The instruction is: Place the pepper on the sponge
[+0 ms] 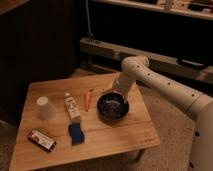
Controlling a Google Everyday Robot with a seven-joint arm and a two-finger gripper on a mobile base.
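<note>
Cup point(45, 107) and box point(41, 139) far left of fingers. Tube point(72, 106) and sponge point(76, 134) nearer, still left, with sponge toward front of counter point(125, 135). Pepper point(88, 99) lies on counter just left of fingers, beside tube, apart from sponge. Fingers point(113, 100) spread wide over bowl point(112, 116), holding nothing. Arm point(165, 85) extends right.

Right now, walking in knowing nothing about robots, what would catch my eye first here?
The big white robot arm reaching in from the right, its gripper hanging over a dark bowl on the wooden table. Next, the little orange pepper just left of the bowl, and the dark-blue sponge nearer the front edge, apart from it.
</note>
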